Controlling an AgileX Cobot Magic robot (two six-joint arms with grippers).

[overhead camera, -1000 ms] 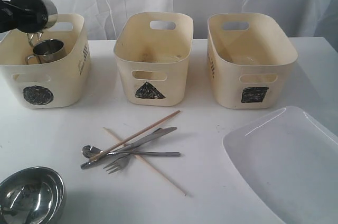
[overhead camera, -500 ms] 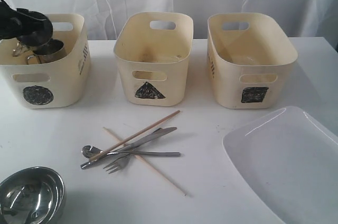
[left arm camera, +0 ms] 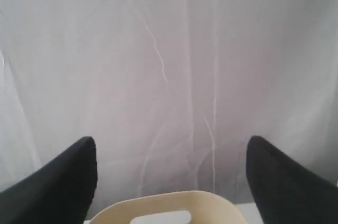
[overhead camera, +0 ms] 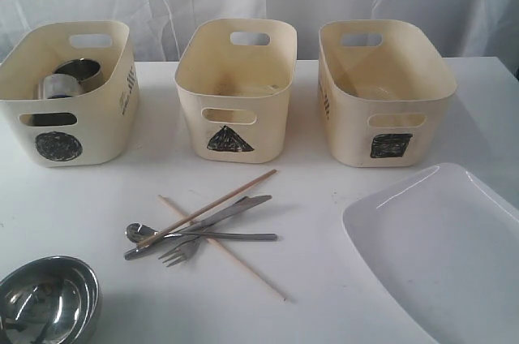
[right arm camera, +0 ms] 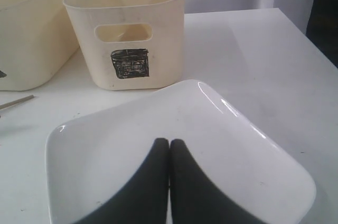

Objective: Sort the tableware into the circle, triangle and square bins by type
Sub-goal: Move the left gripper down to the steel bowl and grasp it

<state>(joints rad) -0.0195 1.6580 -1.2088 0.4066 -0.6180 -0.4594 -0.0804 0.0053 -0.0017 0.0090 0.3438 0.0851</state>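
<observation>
Plainly, two shiny steel mugs (overhead camera: pixel 77 73)

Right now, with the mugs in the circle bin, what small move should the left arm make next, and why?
Probably swing the left gripper, open and empty above the circle bin, toward the steel bowl at the exterior view's lower left. The steel mugs lie in that bin, and the bowl looks like the closest unsorted piece on that arm's side.

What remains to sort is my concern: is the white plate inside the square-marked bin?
No, the plate lies on the table in front of the square-marked bin, not inside it.
</observation>
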